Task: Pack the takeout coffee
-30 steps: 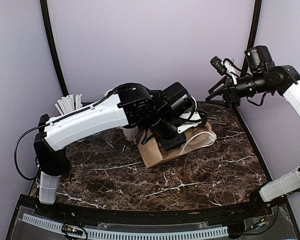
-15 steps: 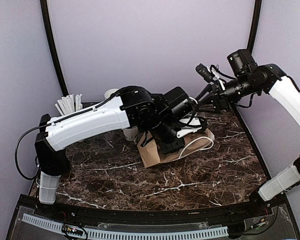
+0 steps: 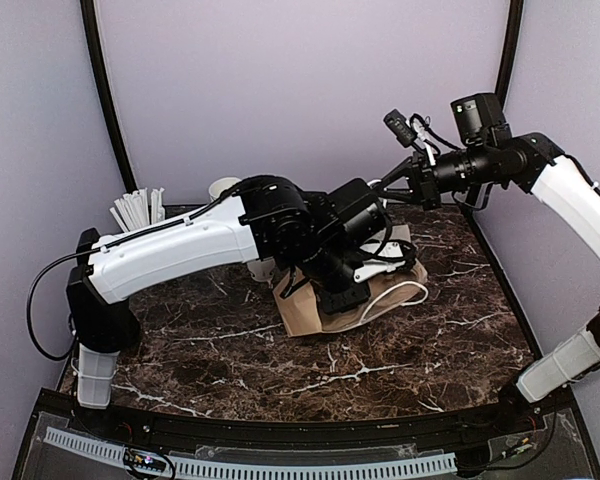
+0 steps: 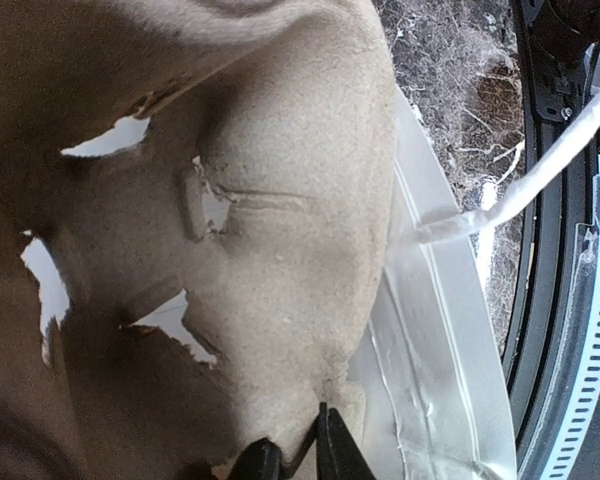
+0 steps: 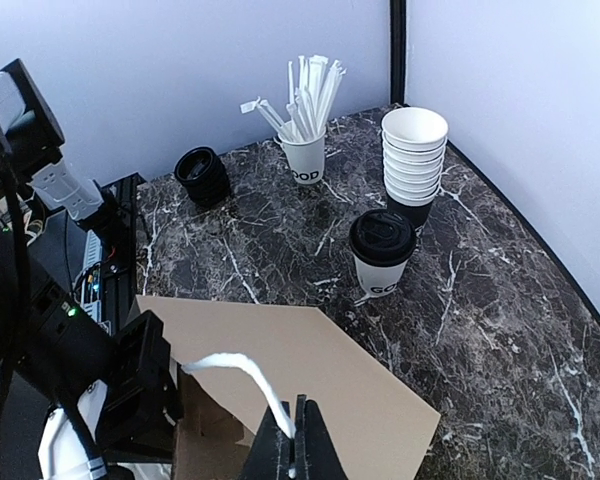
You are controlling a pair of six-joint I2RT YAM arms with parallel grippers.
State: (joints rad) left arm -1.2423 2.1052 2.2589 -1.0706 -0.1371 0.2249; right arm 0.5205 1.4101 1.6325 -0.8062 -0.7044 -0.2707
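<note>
One takeout coffee [image 5: 382, 252], a white cup with a black lid, stands on the marble in the right wrist view, beyond the brown paper bag [image 5: 320, 365]. My right gripper [image 5: 296, 445] is shut on one white rope handle [image 5: 245, 375] of the bag. From above, this gripper [image 3: 398, 183] hovers over the bag's far end [image 3: 310, 315]. The left gripper [image 4: 292, 460] pinches an edge of the bag's brown paper [image 4: 280, 260]. Its fingers are hidden under the wrist in the top view. The other white handle [image 3: 395, 293] lies loose on the bag.
Behind the coffee stands a stack of lidless white cups [image 5: 413, 160]. A white cup of white sticks [image 5: 305, 150] and a pile of black lids [image 5: 202, 176] sit by the left wall. My left arm [image 3: 180, 245] stretches across the table's middle.
The right arm swung left toward the bag, and its gripper closed on the white handle. The left arm and the bag shifted slightly.
</note>
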